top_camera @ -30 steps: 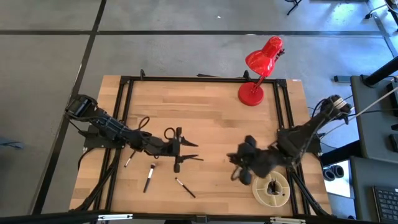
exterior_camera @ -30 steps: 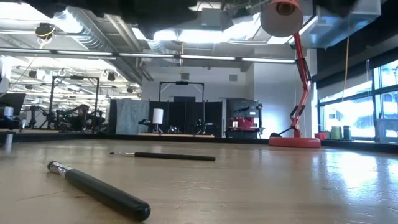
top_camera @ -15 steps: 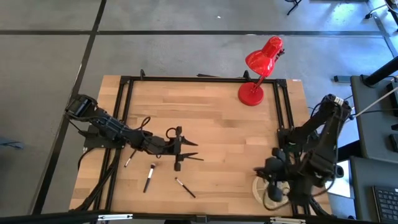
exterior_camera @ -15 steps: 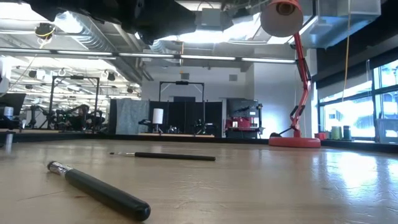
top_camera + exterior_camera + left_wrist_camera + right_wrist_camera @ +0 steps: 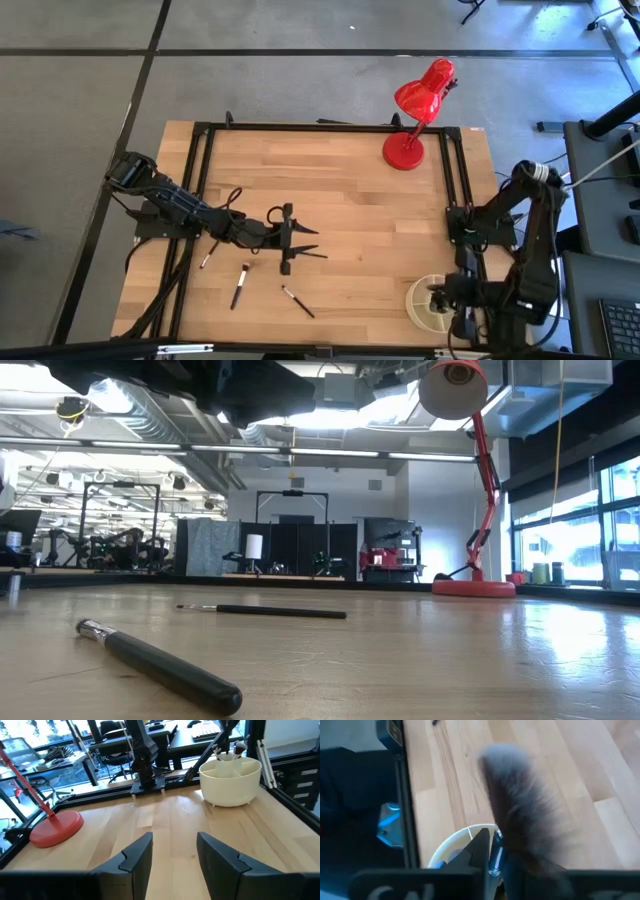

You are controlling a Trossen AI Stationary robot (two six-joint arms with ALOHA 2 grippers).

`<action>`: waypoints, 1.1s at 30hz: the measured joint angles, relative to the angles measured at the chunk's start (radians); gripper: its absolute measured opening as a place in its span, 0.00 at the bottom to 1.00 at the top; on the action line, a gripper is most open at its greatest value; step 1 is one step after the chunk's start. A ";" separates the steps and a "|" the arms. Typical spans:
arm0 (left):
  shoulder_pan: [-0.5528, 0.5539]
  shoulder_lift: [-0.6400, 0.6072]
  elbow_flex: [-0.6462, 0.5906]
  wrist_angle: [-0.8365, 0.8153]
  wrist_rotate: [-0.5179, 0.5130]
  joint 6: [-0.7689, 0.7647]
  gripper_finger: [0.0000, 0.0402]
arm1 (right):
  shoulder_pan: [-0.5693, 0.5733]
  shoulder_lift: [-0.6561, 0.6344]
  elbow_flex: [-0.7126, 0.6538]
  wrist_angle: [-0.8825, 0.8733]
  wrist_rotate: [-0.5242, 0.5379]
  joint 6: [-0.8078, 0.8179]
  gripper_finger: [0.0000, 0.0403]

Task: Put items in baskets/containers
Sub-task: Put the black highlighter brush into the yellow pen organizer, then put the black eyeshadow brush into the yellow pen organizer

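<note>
Three thin dark makeup brushes lie flat on the wooden table: one [image 5: 240, 285], one [image 5: 297, 300], one [image 5: 208, 255]. The low view shows a thick dark handle [image 5: 160, 665] and a thin brush [image 5: 265, 611]. The round cream dish [image 5: 418, 305] stands at the table's near right corner, with brushes upright in it [image 5: 227, 752]. My right gripper [image 5: 450, 297] hovers over the dish, shut on a brush with a fluffy grey head [image 5: 520, 815]. My left gripper [image 5: 305, 242] is open at mid-table, level above the wood [image 5: 172, 855], touching nothing. My right gripper pinches a makeup brush between its two fingers at the silver ferrule [image 5: 493, 865], just behind the head. The fluffy grey head sticks out forward past the fingertips. The brush is lifted clear, above the dish's rim [image 5: 455, 840]. Its handle is hidden behind the fingers.
A red desk lamp [image 5: 420, 100] stands with its round base [image 5: 404, 152] at the far right of the table. A black frame rail [image 5: 200, 180] runs along the table's edges. Bare wood lies between my left gripper and the dish.
My right gripper has swung from mid-table toward the near right corner and now sits over the dish, carrying the fluffy brush with it. The arm has folded back toward the right edge. The brushes on the table have not moved.
</note>
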 joint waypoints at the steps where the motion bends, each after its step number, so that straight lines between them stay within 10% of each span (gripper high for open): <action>1: 0.000 0.000 0.000 0.000 0.002 0.000 0.37 | 0.002 0.014 0.000 -0.003 0.004 0.000 0.12; 13: 0.000 0.000 0.000 -0.030 -0.010 0.008 0.36 | -0.022 0.069 -0.001 0.010 0.036 0.005 0.35; 23: 0.035 0.001 -0.001 -0.343 0.081 -0.219 0.33 | -0.281 0.066 0.059 0.011 0.247 -0.178 0.37; 33: 0.029 0.001 -0.001 -0.678 0.246 -0.360 0.31 | -0.665 0.069 0.058 0.108 -0.024 -0.414 0.37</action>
